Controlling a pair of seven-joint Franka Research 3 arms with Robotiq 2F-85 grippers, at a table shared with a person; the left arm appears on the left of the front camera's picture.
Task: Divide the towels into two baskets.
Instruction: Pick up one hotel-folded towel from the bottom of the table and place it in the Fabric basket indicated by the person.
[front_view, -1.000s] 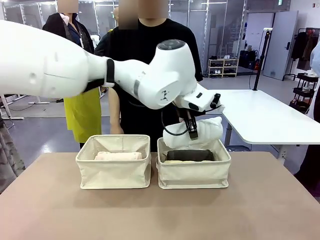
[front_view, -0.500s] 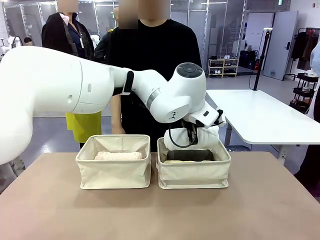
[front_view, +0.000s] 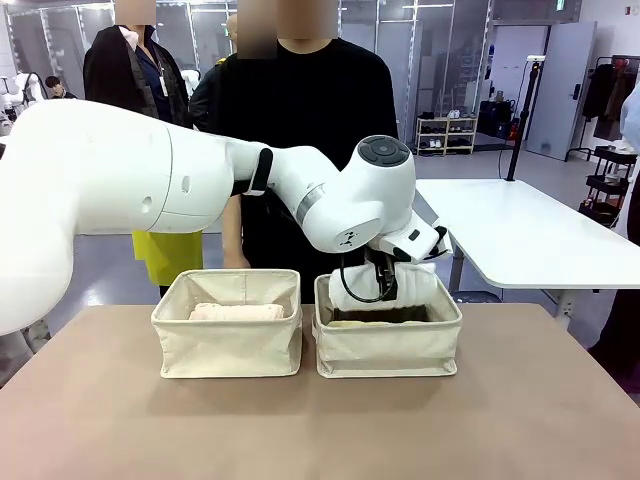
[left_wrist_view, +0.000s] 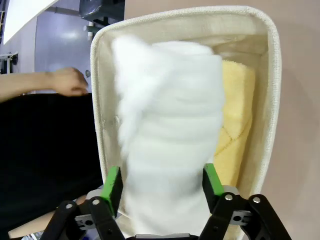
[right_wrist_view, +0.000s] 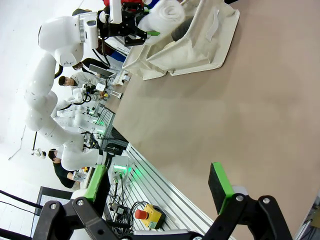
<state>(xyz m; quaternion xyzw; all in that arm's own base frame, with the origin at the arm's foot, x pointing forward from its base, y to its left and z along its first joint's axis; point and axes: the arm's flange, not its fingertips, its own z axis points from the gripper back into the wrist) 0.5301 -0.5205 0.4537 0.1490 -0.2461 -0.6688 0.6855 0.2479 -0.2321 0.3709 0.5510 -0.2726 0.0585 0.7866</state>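
My left gripper hangs over the right basket, its jaws spread wide. In the left wrist view the white towel lies between the green pads, blurred and not pinched in, partly down in that basket. A pale yellow towel lies beside it, and a dark grey towel shows as a strip under the white towel. The left basket holds a pale pink towel. My right gripper is open over bare tabletop, far from the baskets.
A person in black stands right behind the baskets, with a hand just past the right basket's far wall. The brown tabletop in front of the baskets is bare. A white table stands at the back right.
My left arm has come down and lowered the white towel from above the right basket into it, onto the dark grey towel. The right arm's state is unchanged.
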